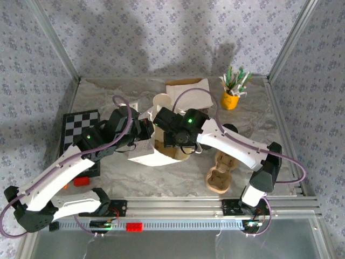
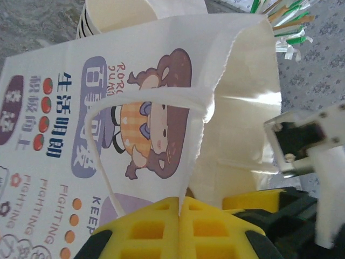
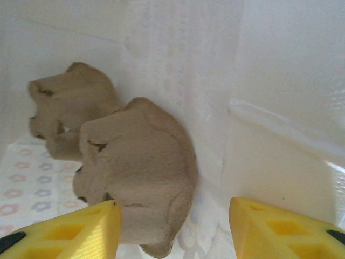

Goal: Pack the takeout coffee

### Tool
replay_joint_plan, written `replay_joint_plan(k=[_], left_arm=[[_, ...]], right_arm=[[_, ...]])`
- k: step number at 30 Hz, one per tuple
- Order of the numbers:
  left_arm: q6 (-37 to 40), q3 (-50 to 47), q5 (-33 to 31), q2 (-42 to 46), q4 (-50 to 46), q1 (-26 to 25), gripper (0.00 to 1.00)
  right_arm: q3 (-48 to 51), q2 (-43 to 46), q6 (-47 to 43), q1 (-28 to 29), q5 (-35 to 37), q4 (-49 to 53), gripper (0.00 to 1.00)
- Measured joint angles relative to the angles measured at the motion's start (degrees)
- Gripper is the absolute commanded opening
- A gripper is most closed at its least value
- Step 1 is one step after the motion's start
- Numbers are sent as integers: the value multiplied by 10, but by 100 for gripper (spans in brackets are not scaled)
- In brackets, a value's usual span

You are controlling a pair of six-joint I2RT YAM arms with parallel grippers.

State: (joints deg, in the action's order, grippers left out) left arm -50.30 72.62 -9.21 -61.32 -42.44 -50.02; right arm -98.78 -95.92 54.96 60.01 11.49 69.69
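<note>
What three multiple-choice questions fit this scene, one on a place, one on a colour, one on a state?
1. Where does the yellow cup of sticks stand? A on the checkerboard; B far right on the table; C on the red block.
2. What colour is the cup tray inside the paper bag? A black; B blue; C brown.
3. How do the right gripper's jaws stand? A apart; B shut on a lid; C fully shut.
Answers: B, it stands by the far right corner; C, its pulp looks brown; A, a wide gap shows between them.
</note>
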Motion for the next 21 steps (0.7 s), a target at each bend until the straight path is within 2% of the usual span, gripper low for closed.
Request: replay_joint_plan(k=[4, 9, 16, 19, 21], left_arm=[[-8, 0, 0, 0, 0, 0, 0], [-13, 0, -1, -7, 0, 0, 0], [-28, 0, -3, -12, 1, 0, 0], [-37, 0, -3, -13, 1, 0, 0], [-41, 0, -3, -14, 1, 0, 0]], right_arm=[[12, 0, 18, 0, -10, -14, 54], [59, 2, 31, 0, -26, -66, 47], [80, 7, 45, -2, -37, -99, 50], [107, 12, 51, -7, -47, -119, 43], [110, 12, 53, -10, -53, -129, 35]])
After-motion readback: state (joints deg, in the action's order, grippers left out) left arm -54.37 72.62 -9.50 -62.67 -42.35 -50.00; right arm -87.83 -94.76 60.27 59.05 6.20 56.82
